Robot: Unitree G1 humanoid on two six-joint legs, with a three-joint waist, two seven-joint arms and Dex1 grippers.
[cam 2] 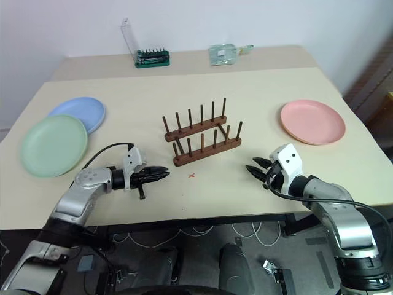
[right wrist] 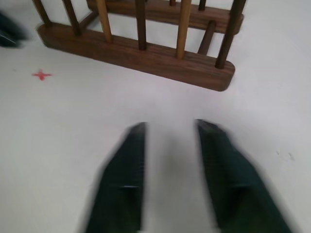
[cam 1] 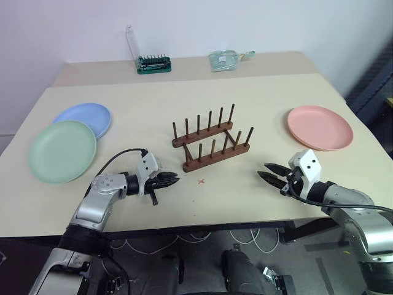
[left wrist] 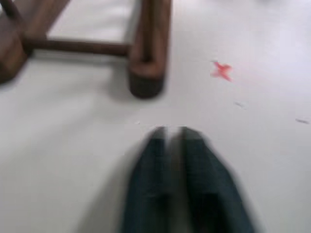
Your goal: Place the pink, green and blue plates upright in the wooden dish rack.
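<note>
Robotics lab or test room, set up as a tabletop trial bench. Plain beige table [cam 1: 184, 92] against a bare white wall [cam 1: 245, 24]; small red cross mark [cam 1: 201, 181] drawn on the tabletop near the wooden dish rack [cam 1: 212, 144]. Green tray of screwdriver bits [cam 1: 153, 63] with clear lid raised at the far edge, beside a clear packet [cam 1: 224, 59]. Loose white cables [cam 1: 258, 236] trailing over grey floor beneath the table.

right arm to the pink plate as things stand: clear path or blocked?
Probably clear. The pink plate lies flat on the right side of the table, just beyond the right gripper, with only bare tabletop between them. The wooden dish rack sits off toward the middle, out of that path.
</note>
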